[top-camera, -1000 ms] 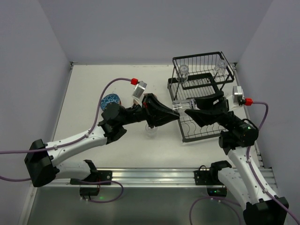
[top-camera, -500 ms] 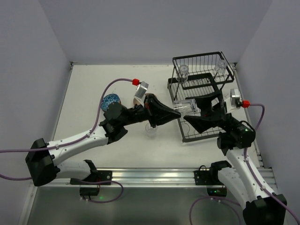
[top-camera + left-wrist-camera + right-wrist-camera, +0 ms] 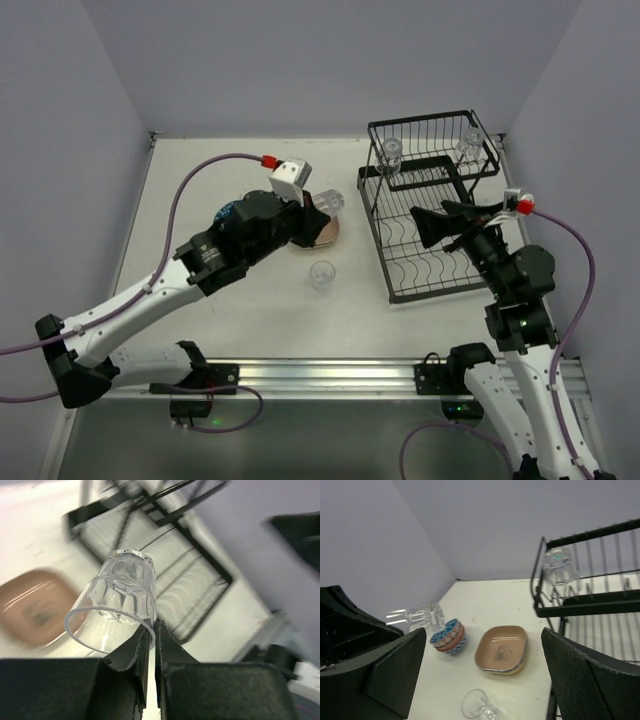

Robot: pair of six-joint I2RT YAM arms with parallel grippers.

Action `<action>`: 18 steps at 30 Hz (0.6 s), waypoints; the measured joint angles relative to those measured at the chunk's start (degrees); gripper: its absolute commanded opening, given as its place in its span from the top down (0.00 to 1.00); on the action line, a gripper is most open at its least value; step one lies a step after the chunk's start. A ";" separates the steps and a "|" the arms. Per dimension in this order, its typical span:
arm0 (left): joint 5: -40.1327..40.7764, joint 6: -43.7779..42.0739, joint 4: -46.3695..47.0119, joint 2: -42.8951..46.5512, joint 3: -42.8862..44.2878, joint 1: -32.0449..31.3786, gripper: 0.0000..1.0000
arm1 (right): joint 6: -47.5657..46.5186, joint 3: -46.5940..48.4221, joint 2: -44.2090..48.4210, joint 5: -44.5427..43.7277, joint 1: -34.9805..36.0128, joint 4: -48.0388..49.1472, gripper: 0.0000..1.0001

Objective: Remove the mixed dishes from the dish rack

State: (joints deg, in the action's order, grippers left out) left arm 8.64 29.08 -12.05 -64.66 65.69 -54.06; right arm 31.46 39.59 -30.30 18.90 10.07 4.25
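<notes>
**Item:** clear glass cup [image 3: 120,605], held aloft and tipped on its side near the tan plate [image 3: 501,647], left of the dish rack [image 3: 432,292].
**Hold:** left pincer [image 3: 149,635] pinches the rim wall; right pincer [image 3: 482,645] is spread wide and empty.
**Handling:** probably light, rigid, slick and breakable. A thin rim hold may slip, so the faceted body looks safer.

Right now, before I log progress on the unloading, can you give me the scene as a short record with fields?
left end effector: shut on the rim of a small clear glass cup
right end effector: open, holding nothing, over the black wire dish rack
rack upper basket: two clear glass cups
on table: lone clear glass cup; tan-brown rounded-square plate; blue-patterned round bowl
</notes>
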 measured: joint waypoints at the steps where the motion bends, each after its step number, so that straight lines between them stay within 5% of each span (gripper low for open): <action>1: 2.03 -0.57 -5.01 -1.53 2.27 0.98 1.00 | -1.57 1.86 -0.26 -2.08 0.00 -3.85 0.01; 9: 9.18 -7.78 -34.38 -17.57 6.69 9.14 1.00 | -8.59 8.52 -5.42 -9.40 0.00 -22.14 0.01; 18: 1.44 -14.08 -39.78 -25.24 5.64 9.03 1.00 | -10.97 8.52 -5.90 -10.62 0.00 -27.76 0.01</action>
State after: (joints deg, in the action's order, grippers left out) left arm 10.09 15.00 -51.83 -89.91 71.33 -45.04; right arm 20.49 48.12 -36.21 8.27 10.07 -23.51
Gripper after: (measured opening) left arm 0.077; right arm 0.989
